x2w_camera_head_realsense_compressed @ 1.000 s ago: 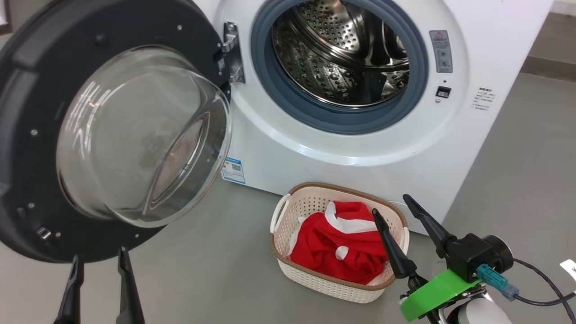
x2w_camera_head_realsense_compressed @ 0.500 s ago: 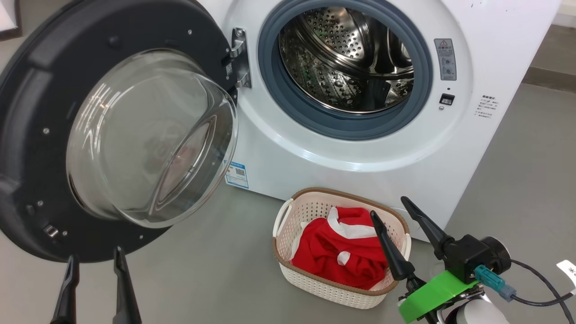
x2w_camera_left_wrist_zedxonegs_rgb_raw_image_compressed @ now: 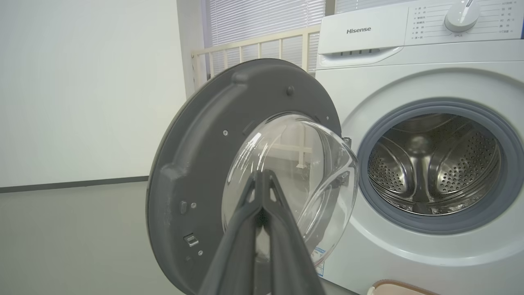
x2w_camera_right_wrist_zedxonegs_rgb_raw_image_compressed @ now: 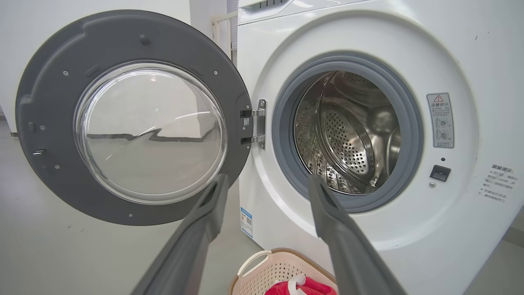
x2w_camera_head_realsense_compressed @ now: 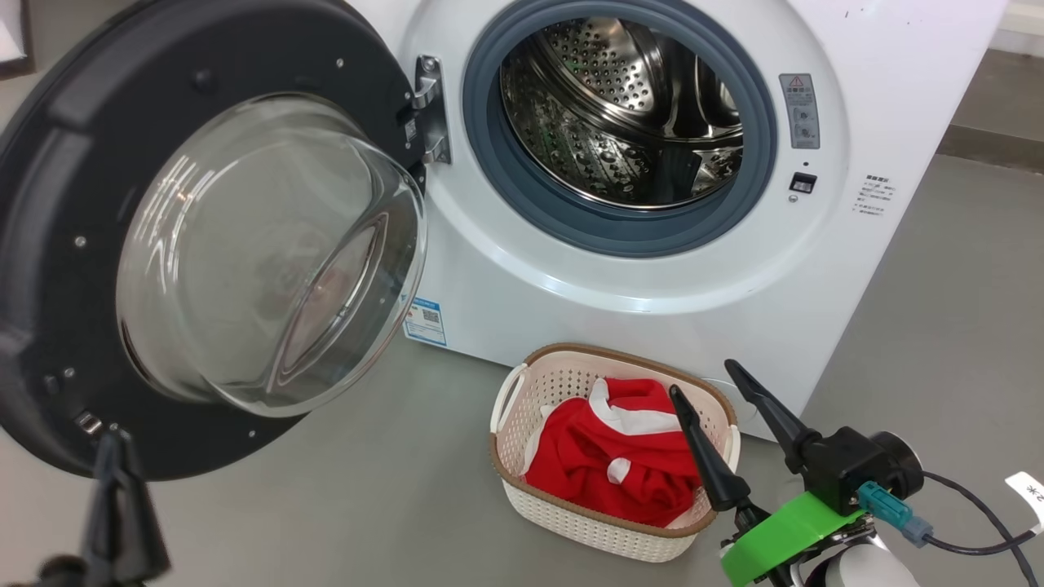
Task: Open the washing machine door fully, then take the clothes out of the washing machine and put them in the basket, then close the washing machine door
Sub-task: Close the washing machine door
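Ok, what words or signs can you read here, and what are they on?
"Hisense": on the washer's top panel.
The print around the dial: too small to read.
The blue label: too small to read.
The grey sticker: a red warning triangle; its words are too small.
The black print on the washer's front: too small.

washing machine door [x2w_camera_head_realsense_compressed: 49, 244]: dark matt plastic ring; window [x2w_camera_head_realsense_compressed: 269, 253] clear glossy glass, strong reflections. washing machine [x2w_camera_head_realsense_compressed: 571, 318] shell white, smooth, slight sheen. drum [x2w_camera_head_realsense_compressed: 620, 106] perforated polished steel; rubber ring [x2w_camera_head_realsense_compressed: 481, 122] grey, matt. hinge [x2w_camera_head_realsense_compressed: 428, 106] bright metal. basket [x2w_camera_head_realsense_compressed: 571, 522] cream perforated plastic, brown woven-look rim. clothes [x2w_camera_head_realsense_compressed: 603, 465] soft red cloth, white trim. floor [x2w_camera_head_realsense_compressed: 367, 489] grey, smooth, matt.
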